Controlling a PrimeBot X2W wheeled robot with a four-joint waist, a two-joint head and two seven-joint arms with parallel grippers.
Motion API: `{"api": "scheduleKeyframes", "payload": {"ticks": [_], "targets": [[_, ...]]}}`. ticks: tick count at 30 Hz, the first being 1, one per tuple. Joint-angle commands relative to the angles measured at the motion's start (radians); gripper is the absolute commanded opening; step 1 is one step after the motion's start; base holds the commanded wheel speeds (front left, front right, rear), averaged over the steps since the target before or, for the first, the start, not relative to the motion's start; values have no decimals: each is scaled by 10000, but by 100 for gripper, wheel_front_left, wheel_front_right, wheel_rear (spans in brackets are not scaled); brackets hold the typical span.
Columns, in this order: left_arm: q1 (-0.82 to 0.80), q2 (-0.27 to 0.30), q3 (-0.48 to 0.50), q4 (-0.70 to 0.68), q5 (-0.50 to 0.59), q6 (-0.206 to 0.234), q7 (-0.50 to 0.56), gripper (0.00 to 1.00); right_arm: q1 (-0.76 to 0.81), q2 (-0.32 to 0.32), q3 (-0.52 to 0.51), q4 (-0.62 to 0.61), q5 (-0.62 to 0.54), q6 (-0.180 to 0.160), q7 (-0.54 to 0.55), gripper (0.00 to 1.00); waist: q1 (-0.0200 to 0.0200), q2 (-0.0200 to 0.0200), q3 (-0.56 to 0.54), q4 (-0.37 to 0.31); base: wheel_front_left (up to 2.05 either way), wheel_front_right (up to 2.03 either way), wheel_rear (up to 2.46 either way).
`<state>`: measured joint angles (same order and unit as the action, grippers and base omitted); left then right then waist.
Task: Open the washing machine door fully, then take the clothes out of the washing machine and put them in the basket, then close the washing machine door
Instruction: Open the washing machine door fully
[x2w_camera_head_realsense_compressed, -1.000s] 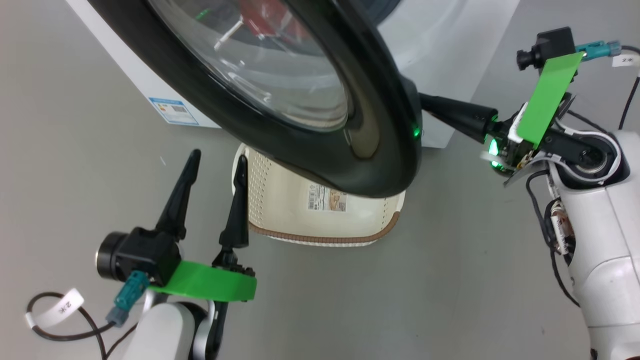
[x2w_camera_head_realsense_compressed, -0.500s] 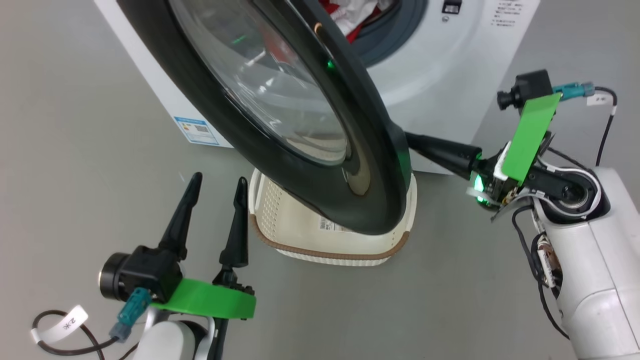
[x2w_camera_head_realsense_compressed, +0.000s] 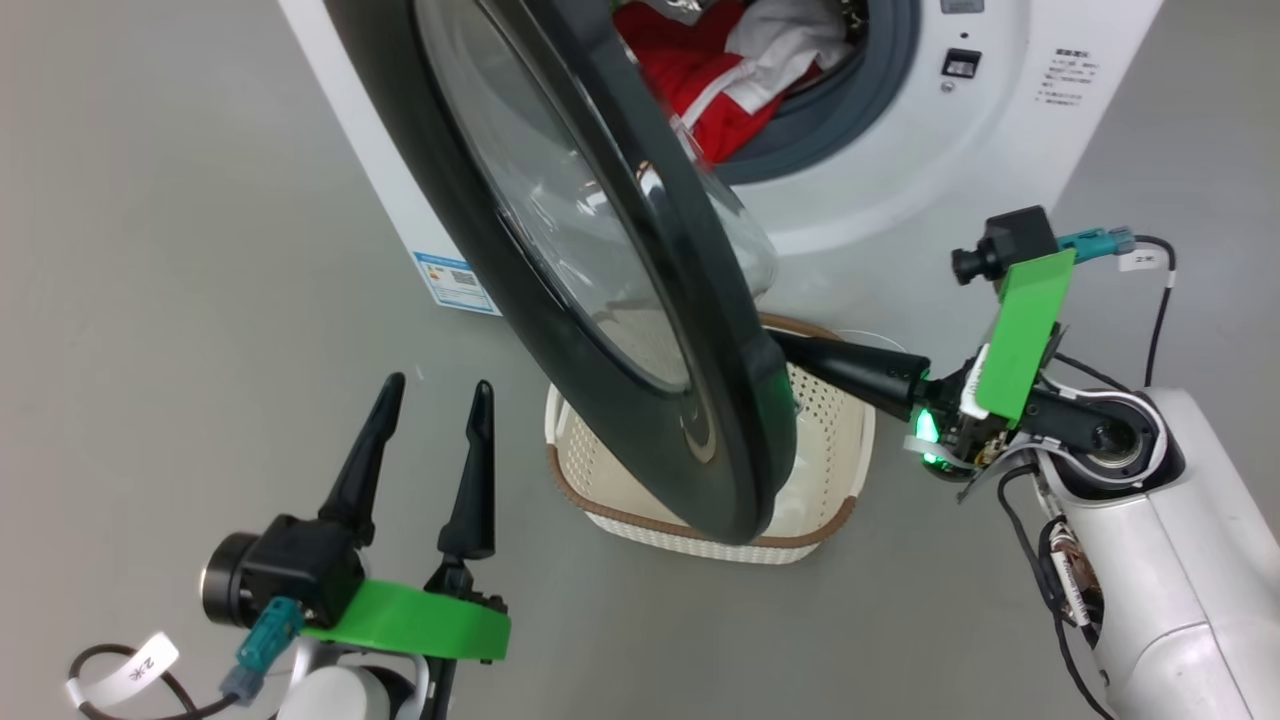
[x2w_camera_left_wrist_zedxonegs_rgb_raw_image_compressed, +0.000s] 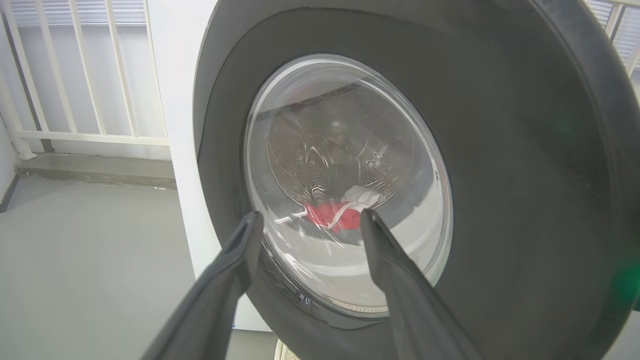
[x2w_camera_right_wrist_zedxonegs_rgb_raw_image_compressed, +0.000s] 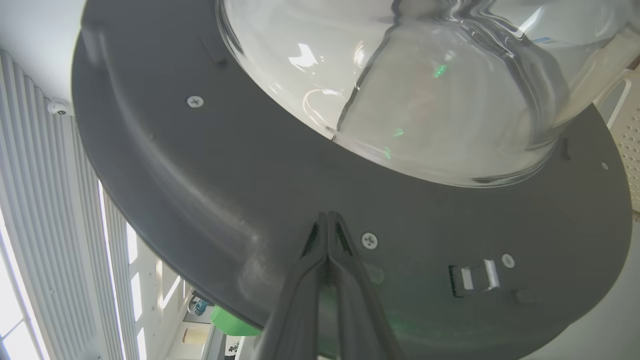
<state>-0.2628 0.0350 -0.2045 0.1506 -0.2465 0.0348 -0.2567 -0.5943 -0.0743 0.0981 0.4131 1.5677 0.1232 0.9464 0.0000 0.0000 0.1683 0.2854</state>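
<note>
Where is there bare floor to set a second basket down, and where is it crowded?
Bare grey floor lies left of the washing machine and the open left gripper, and in front of the basket. Crowded: the washing machine door hangs over the basket, the shut right gripper against its inner face.

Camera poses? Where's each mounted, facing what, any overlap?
Head view: on the head, looking down at washing machine door, basket, clothes; left gripper, right gripper show.
Left wrist view: on the left wrist, facing the door's outer face; left gripper open at bottom.
Right wrist view: on the right wrist, facing the door's inner face; right gripper shut.
Shared: the door, opposite sides.
</note>
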Motion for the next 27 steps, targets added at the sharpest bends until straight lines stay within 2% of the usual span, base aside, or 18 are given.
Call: {"api": "scheduleKeyframes", "payload": {"ticks": [1, 27], "targets": [[86, 152, 356, -258, -3, 52, -51, 100, 1, 224, 270, -318, 102, 75, 72, 0, 0, 0, -102, 121, 0, 0, 0], [520, 152, 353, -335, -138, 111, -51, 100, 858, 238, 1492, -775, 730, 75, -115, 0, 0, 0, -484, 1443, 0, 0, 0]]}}
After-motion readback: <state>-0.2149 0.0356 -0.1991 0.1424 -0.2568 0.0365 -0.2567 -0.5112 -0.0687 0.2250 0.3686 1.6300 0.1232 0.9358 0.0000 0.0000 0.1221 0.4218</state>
